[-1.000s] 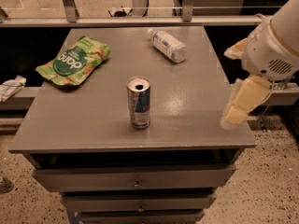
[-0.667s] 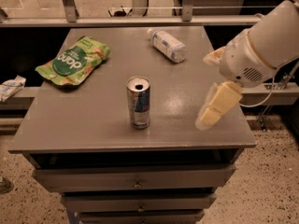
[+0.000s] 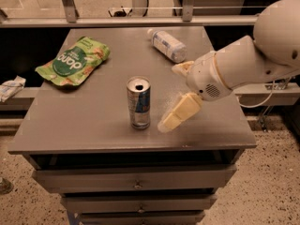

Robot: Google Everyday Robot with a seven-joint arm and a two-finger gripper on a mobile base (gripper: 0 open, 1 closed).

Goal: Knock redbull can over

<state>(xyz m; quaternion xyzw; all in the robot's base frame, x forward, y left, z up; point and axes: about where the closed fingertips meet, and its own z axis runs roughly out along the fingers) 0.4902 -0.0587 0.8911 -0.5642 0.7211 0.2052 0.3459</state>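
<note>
The redbull can (image 3: 139, 103) stands upright near the front middle of the grey table (image 3: 84, 125), its silver top with the pull-tab hole facing up. My gripper (image 3: 171, 97) is just to the right of the can, low over the table and a short gap from it. It is open: one cream finger (image 3: 178, 114) points down-left toward the can's base, and the other (image 3: 181, 68) sits farther back. It holds nothing.
A clear plastic bottle (image 3: 167, 45) with a white cap lies on its side at the back right. A green snack bag (image 3: 74, 62) lies at the back left. A white crumpled object (image 3: 9, 88) sits off the table's left side. Drawers are below the tabletop.
My arm has swung left across the table, bringing the gripper from the right edge to just beside the can. The can has not moved.
</note>
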